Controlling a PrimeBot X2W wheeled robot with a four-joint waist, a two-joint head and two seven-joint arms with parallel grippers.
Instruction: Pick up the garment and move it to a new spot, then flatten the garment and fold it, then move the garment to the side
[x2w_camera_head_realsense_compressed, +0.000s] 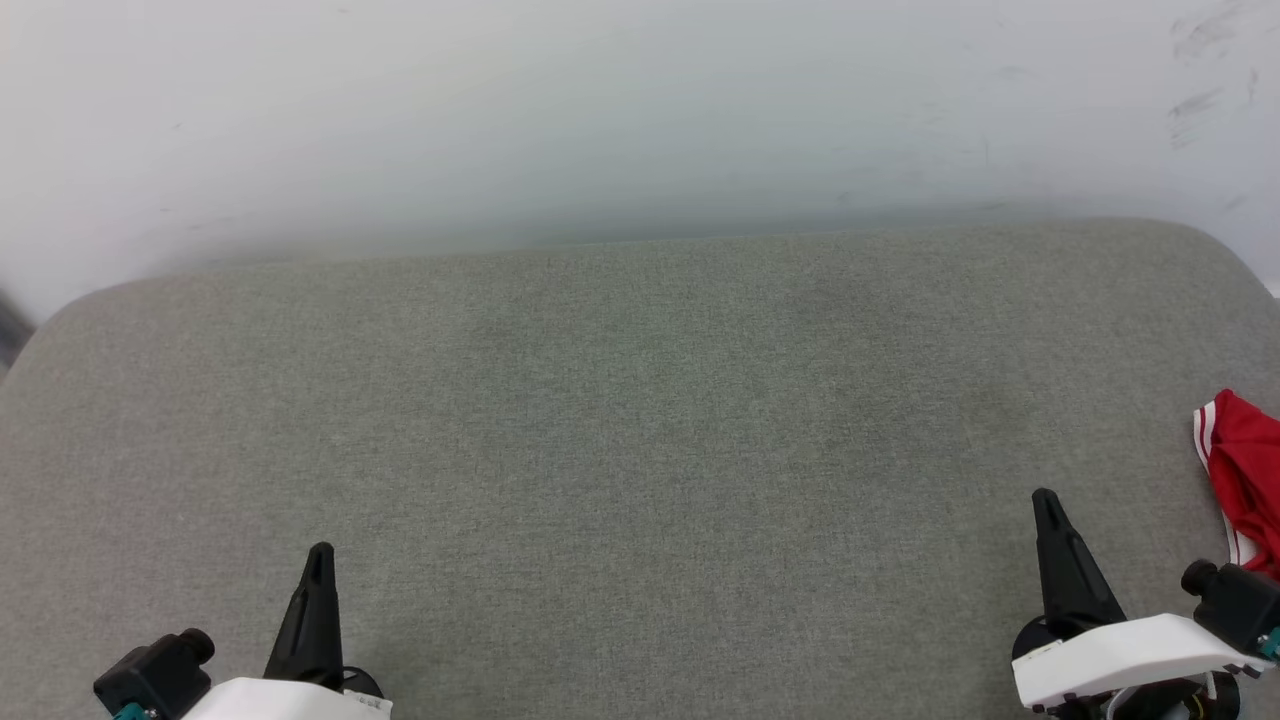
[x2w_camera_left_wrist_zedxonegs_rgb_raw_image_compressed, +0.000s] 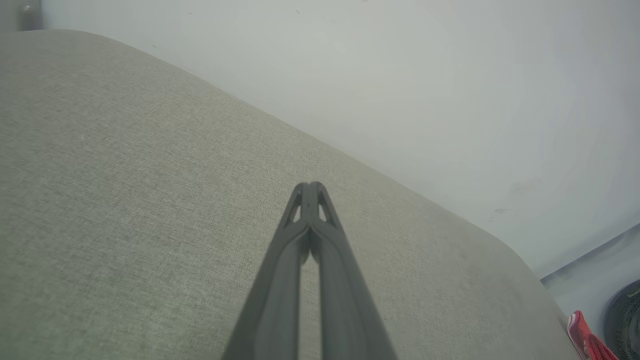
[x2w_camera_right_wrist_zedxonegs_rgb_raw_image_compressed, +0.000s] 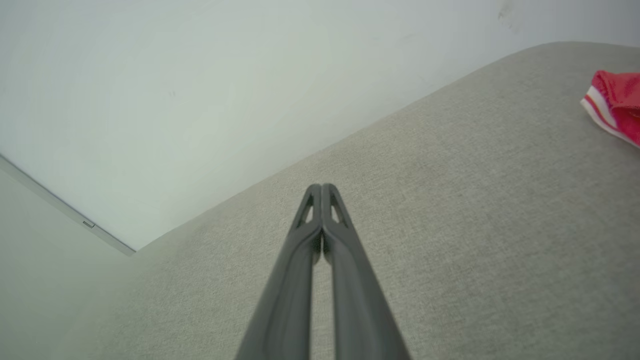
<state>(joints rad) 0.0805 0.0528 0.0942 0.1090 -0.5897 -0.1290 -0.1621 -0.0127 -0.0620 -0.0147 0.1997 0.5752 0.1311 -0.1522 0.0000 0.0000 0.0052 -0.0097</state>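
Garment (x2w_camera_head_realsense_compressed: 1250, 470) lies far right, its visible part running near-to-far.

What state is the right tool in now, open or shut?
Shut, holding nothing: the right tool has its fingertips pressed together over the grey cushion, well apart from the garment.

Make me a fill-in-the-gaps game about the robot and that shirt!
1. The shirt is mostly ___, with white trim.
2. The left pincer and the right pincer are both ___, holding nothing.
3. The shirt lies closest to the ___ pincer.

Missing words: red; shut; right
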